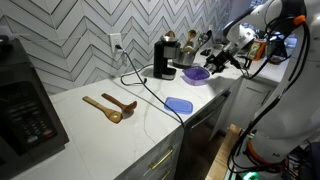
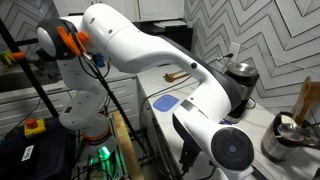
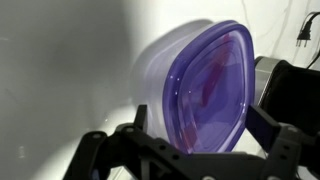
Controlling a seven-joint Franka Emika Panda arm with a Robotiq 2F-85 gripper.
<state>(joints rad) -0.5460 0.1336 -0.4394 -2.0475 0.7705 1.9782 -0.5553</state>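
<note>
A translucent purple bowl [image 3: 208,85] fills the wrist view and stands on the white counter. In an exterior view the bowl [image 1: 196,74] sits just in front of the black coffee maker [image 1: 163,58]. My gripper [image 3: 200,128] is open, with one black finger on each side of the bowl's near rim. In that exterior view the gripper [image 1: 217,63] hangs at the bowl's right side. A blue lid [image 1: 179,104] lies flat on the counter nearer the front edge, and also shows in an exterior view [image 2: 165,102], where my arm hides the bowl.
Two wooden spoons [image 1: 110,107] lie mid-counter. A black microwave [image 1: 25,100] stands at the far left. A cable [image 1: 150,95] runs from the wall socket across the counter. A utensil holder stands beside the coffee maker. The herringbone tile wall [image 1: 80,40] backs the counter.
</note>
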